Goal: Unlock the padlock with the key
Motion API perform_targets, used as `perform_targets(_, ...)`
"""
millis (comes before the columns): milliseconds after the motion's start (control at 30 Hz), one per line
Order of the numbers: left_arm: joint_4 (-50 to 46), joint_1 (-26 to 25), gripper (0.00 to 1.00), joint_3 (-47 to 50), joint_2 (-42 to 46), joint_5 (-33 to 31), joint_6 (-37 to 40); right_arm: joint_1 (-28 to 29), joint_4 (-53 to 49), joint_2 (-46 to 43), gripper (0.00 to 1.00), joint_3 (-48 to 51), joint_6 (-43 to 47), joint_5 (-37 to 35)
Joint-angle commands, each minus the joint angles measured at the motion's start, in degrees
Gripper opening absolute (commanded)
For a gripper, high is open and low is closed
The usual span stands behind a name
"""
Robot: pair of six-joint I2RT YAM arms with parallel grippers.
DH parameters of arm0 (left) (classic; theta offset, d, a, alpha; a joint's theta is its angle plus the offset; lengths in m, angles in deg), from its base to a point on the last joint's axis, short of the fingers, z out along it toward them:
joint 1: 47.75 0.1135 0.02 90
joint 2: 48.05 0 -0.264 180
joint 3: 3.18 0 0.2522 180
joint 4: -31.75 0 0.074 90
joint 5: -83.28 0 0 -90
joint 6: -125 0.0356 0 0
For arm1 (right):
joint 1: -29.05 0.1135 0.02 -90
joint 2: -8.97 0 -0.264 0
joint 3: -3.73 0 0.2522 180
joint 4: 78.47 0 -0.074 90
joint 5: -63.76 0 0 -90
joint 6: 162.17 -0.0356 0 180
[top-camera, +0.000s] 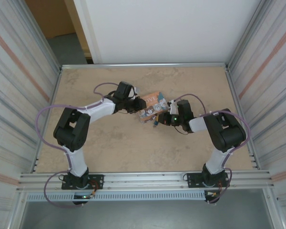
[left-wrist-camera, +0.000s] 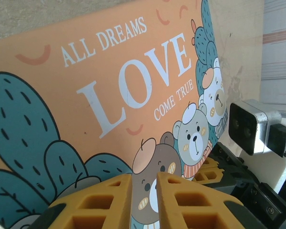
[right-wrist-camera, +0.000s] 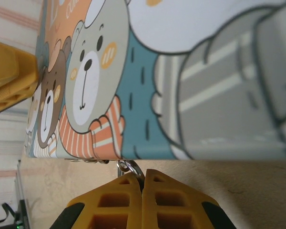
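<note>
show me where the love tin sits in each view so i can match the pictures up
Top external: the LOVE tin lies tilted on the table, near the centre of the picture.
Left wrist: the LOVE tin covers most of the frame, its orange lettered face up close.
Right wrist: the LOVE tin covers the upper two thirds, its print turned sideways.
Shared landmark: the grey bear in the striped scarf, right of centre in the left wrist view and upper left in the right wrist view.

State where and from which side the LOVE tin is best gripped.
Probably the LOVE tin's thin left-end rim, approached from the left: its flat printed face looks too broad to span, and the right end effector crowds the other end.
</note>
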Motion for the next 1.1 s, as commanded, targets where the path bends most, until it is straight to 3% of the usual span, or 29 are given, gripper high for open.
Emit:
perform_targets(0, -5.7, -1.5, 0.21, 2.9, -0.3, -0.8, 0.7, -0.1, 3.8, -2.0, 0.00, 1.5, -5.1, -3.7)
perform_targets(567, -5.8, -2.2, 0.21, 5.6, 1.0, -1.7, 1.0, 3.8, 12.9, -3.1, 0.00, 4.5, -20.7, -18.4)
perform_targets(1067, -4.9, -0.3, 0.25, 8.8, 4.8, -1.7, 0.6, 3.6, 12.1, -4.5, 0.00, 5.0, -21.1, -22.0)
